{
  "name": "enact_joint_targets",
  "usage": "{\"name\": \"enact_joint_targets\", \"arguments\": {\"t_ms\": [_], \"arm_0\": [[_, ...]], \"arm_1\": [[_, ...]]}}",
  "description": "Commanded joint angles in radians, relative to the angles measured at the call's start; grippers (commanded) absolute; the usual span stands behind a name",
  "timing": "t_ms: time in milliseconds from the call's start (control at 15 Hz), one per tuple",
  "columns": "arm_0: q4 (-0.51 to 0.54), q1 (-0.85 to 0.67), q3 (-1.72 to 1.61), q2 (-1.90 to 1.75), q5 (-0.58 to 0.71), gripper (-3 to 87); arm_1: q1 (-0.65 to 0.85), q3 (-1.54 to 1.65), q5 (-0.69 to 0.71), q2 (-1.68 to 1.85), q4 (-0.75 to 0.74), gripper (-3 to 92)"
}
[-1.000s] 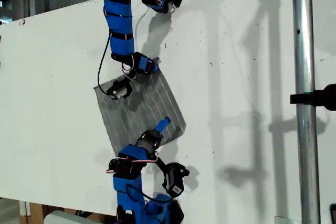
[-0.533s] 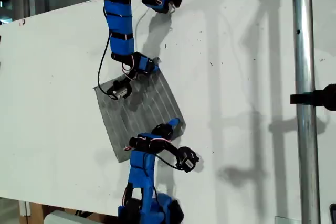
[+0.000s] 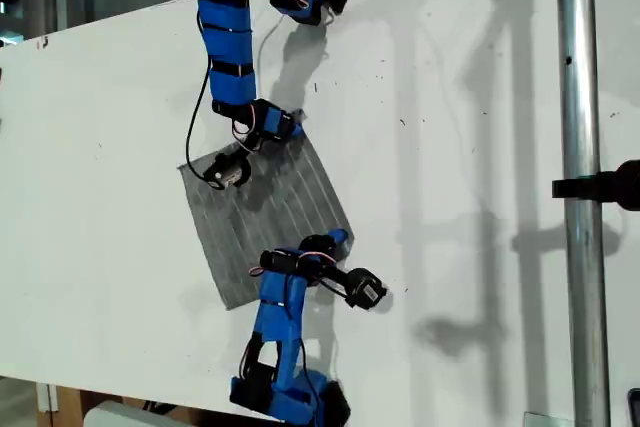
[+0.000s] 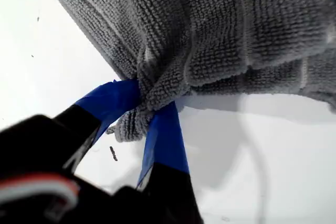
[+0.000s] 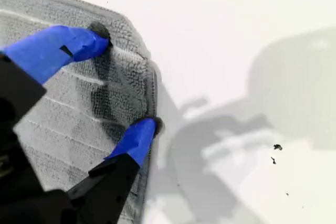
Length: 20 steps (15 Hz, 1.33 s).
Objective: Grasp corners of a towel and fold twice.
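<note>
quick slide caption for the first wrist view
My first gripper pinches a bunched corner of the grey striped towel above the white table.

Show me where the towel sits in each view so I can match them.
Exterior view: towel, grey and striped, near the middle between the two arms.
First wrist view: towel close up, one corner bunched in my first tool.
Second wrist view: towel flat, its corner under my open second tool.
Shared landmark: the white table.

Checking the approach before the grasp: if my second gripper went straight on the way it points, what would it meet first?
The towel: my second gripper is open, fingertips down on the fabric at a corner, white table presumably right beneath.
</note>
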State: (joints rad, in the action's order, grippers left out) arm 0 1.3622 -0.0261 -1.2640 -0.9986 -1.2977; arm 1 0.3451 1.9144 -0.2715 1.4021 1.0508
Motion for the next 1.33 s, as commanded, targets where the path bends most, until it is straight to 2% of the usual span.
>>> {"name": "enact_joint_targets", "arguments": {"t_ms": [0, 67, 333, 533, 733, 933, 1067, 1133, 1267], "arm_0": [[-0.02, 0.017, 0.049, 0.009, -0.018, 7.0], [-0.026, 0.02, 0.052, 0.014, -0.011, -2.4], [-0.038, 0.037, 0.077, 0.006, 0.017, -2.4], [0.032, 0.067, 0.17, -0.008, 0.077, -2.4], [0.031, 0.133, 0.173, -0.098, 0.107, -2.4], [0.075, 0.262, 0.178, -0.158, 0.048, -2.4], [0.08, 0.337, 0.172, -0.198, -0.008, -2.4], [0.083, 0.35, 0.172, -0.204, -0.025, -2.4], [0.123, 0.305, 0.158, -0.233, -0.017, -2.4]], "arm_1": [[0.012, 0.003, 0.008, 0.012, -0.011, -0.2], [0.012, 0.003, 0.008, 0.012, -0.011, -0.2], [0.012, 0.026, 0.005, 0.038, -0.021, -0.2], [-0.032, 0.112, -0.06, 0.199, -0.008, -0.2], [-0.202, 0.112, -0.209, 0.39, 0.127, -0.2], [-0.442, 0.048, -0.388, 0.5, 0.245, -0.2], [-0.555, -0.006, -0.469, 0.494, 0.258, -0.2], [-0.558, -0.014, -0.477, 0.488, 0.253, -0.2], [-0.443, -0.014, -0.428, 0.469, 0.242, -0.2]]}}
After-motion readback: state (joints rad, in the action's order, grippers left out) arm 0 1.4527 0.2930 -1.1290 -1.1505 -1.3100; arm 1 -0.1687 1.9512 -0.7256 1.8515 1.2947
